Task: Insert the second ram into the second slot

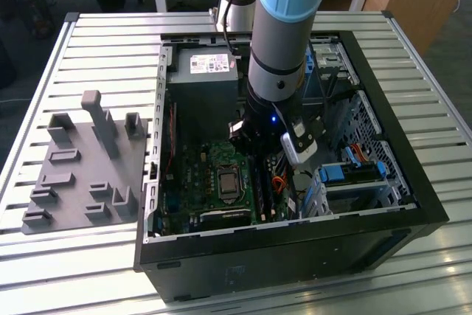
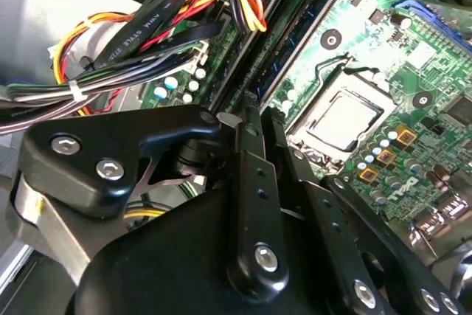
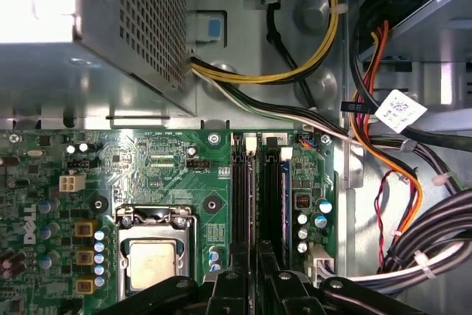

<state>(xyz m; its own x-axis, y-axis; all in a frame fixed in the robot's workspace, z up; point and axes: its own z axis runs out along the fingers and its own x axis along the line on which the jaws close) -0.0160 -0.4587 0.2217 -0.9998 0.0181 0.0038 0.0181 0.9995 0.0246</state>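
My arm (image 1: 276, 57) reaches down into the open computer case (image 1: 413, 189), above the memory slots beside the processor socket. The gripper (image 2: 262, 116) (image 3: 253, 260) has its black fingers drawn close together, with just a thin gap, at the near end of the slots. The second ram (image 2: 306, 35) (image 3: 271, 197), a thin blue-green stick, runs from that gap along its slot, low on the green motherboard (image 3: 162, 167). The fingers look shut on its end. Beside it lies a darker parallel slot (image 2: 265, 12) (image 3: 242, 197). The stick's end under the fingers is hidden.
The processor socket (image 3: 151, 256) (image 2: 343, 112) lies close on one side of the slots. Bundled cables (image 2: 147, 27) (image 3: 413, 204) crowd the other side. The power supply box (image 1: 203, 71) sits at the case's far end. A grey holder fixture (image 1: 81, 167) stands on the exterior view's left.
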